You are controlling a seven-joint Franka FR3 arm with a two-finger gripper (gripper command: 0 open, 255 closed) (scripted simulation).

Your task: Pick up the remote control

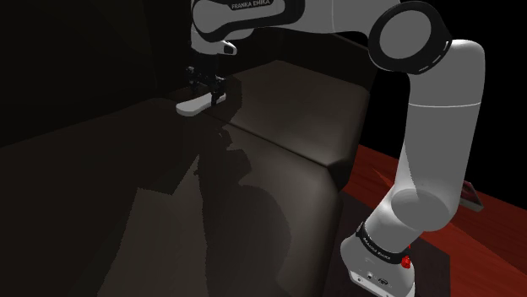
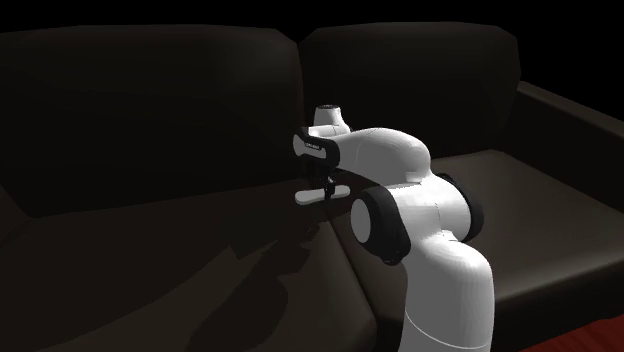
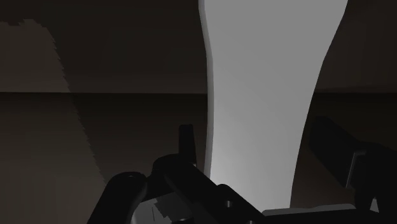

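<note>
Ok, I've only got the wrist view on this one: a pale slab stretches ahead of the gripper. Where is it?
Observer: At a dark sofa; the shoulder view has the remote control right under the gripper, over the seat, close to the backrest.
Operator: Where does the arm stand?
Observer: The arm is in front of the sofa, per the second exterior view, roughly facing the seam between its two back cushions.
Operator: Anything else nearby?
Observer: A red floor beside the sofa, with a small flat object on it.

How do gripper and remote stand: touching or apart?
Cannot tell. In the wrist view the white remote sits right at the gripper, but the dim edges show neither contact nor a gap plainly.
</note>
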